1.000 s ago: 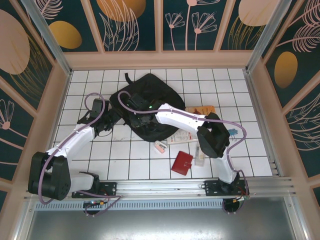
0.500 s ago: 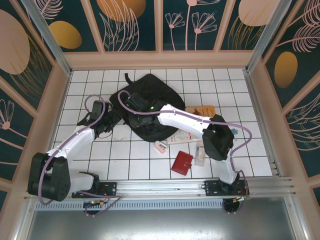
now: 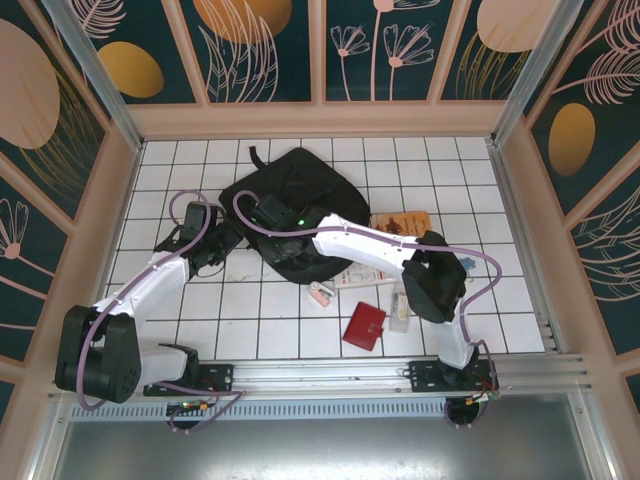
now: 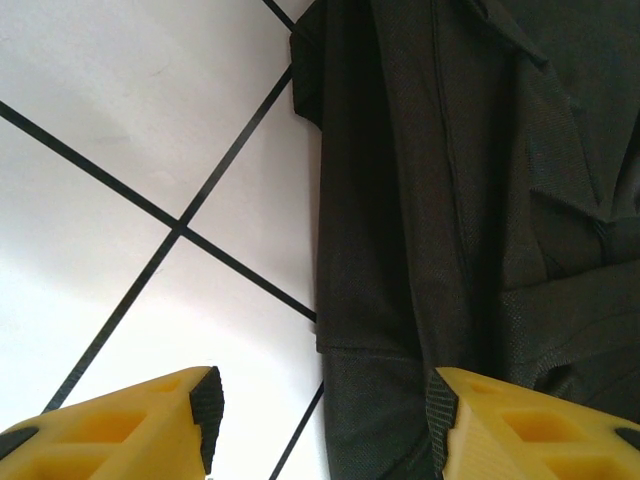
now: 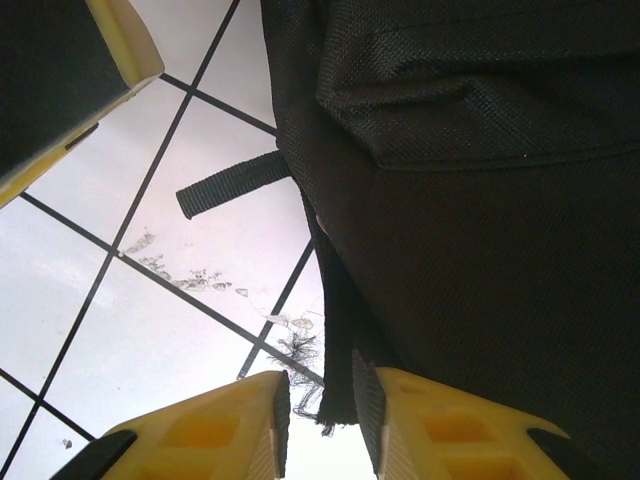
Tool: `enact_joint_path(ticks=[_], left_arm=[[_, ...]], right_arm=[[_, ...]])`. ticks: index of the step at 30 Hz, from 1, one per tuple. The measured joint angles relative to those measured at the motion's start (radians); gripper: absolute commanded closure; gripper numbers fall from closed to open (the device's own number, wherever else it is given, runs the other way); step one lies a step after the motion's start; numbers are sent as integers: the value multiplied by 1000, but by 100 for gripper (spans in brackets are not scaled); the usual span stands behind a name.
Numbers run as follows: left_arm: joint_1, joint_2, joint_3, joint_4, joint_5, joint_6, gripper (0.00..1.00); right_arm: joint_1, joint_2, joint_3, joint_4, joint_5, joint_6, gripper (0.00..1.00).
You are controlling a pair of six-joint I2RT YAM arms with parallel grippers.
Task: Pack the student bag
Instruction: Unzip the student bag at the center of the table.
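Student bag [image 3: 305, 185]: lying flat at the middle of the bench [image 3: 500, 300]; inside hidden.
Left gripper [image 4: 320, 405]: spread, straddling the bag's edge.
Right gripper [image 5: 322, 400]: nearly together around the bag's frayed hem; grip unclear.

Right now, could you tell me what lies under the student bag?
The student bag lies on the white tiled table, with tiles showing at its edges; anything else beneath its fabric is covered.

The white tiled bench [image 3: 200, 300] carries 1 black backpack [image 3: 310, 180]. A red case [image 3: 364, 325], a printed sheet [image 3: 356, 277] and a pink block [image 3: 320, 294] lie near it.
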Motion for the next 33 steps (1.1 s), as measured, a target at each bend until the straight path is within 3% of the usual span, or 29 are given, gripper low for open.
enact_joint_path(ticks=[8, 12, 20, 24, 29, 32, 33], left_arm=[[0, -1, 0, 0, 0, 0, 41], [0, -1, 0, 0, 1, 0, 42], [0, -1, 0, 10, 19, 0, 42], [0, -1, 0, 19, 27, 0, 42], [0, -1, 0, 23, 27, 0, 42], [0, 1, -4, 32, 28, 0, 42], [0, 3, -6, 35, 31, -1, 41]], right_arm=[[-4, 7, 17, -4, -1, -1, 73], [-11, 25, 35, -2, -3, 0, 85], [-22, 45, 35, -2, -27, -5, 73], [-22, 45, 35, 0, -32, -5, 73], [-22, 45, 30, 1, -31, -3, 84], [-21, 45, 16, 0, -30, -2, 100], [-21, 45, 13, 0, -30, -2, 100]])
